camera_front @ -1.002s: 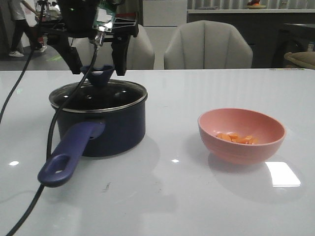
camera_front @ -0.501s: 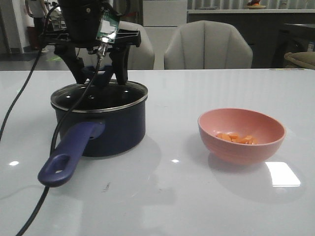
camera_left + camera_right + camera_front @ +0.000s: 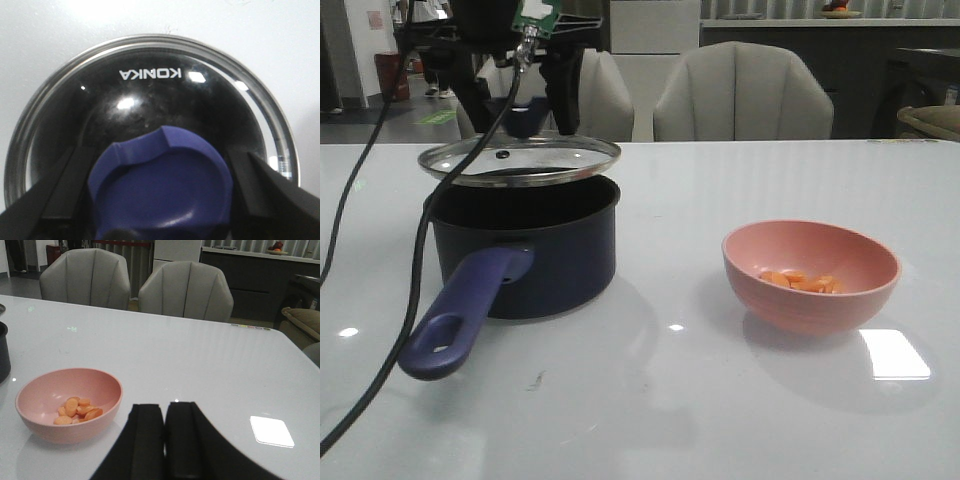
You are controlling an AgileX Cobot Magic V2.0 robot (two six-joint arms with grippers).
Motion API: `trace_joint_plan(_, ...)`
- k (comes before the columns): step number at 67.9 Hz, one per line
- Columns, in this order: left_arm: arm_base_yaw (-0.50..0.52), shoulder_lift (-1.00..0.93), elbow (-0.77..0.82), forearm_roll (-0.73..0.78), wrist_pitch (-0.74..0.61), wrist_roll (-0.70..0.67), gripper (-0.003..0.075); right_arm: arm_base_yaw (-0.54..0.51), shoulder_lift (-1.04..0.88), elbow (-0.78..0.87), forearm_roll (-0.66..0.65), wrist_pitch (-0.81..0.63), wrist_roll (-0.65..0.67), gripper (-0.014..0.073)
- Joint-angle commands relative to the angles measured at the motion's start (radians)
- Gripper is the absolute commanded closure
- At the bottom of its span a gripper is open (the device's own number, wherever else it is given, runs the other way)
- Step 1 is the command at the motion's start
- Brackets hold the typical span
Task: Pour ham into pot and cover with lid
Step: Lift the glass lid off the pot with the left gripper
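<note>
Above the pot (image 3: 525, 255), our left gripper (image 3: 517, 105) is clamping the knob of the lid (image 3: 519, 158), holding it just clear of the rim. We are keeping our right gripper (image 3: 165, 440) closed on nothing near the pink bowl (image 3: 810, 275), where the ham (image 3: 804, 281) is lying.

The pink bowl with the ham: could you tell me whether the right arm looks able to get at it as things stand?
Probably yes. The right gripper is shut and holds nothing, and only bare table lies between it and the pink bowl with the ham. It would have to open first.
</note>
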Motion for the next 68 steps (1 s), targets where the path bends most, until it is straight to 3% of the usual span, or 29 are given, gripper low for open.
trace_joint_plan(1,-0.006,-0.108,-0.04,0.049,-0.006,0.008,0.0408,-0.006,-0.021,-0.005,-0.014,-0.09,-0.005,0.0435)
trace_joint_plan(11,0.006,-0.155,-0.021,0.208,0.044,0.008,0.0408,-0.006,-0.021,-0.005,-0.014,-0.09,-0.005,0.0435)
trace_joint_plan(23,0.118,-0.254,0.12,0.206,-0.006,0.008,0.0408,-0.006,-0.021,-0.005,-0.014,-0.09,-0.005,0.0435)
trace_joint_plan(31,0.255,-0.332,0.257,0.128,-0.095,0.041,0.0408,-0.006,-0.021,-0.005,-0.014,-0.09,-0.005,0.0435)
trace_joint_plan(38,0.378,-0.383,0.39,-0.03,-0.189,0.189,0.0408,-0.006,-0.021,-0.005,-0.014,-0.09,-0.005,0.0435)
trace_joint_plan(46,0.473,-0.397,0.493,-0.089,-0.244,0.266,0.0408,-0.006,-0.021,-0.005,-0.014,-0.09,-0.005,0.0435)
trace_joint_plan(68,0.513,-0.345,0.692,-0.12,-0.449,0.301,0.0408,-0.006,-0.021,-0.005,-0.014,-0.081,-0.005,0.0435)
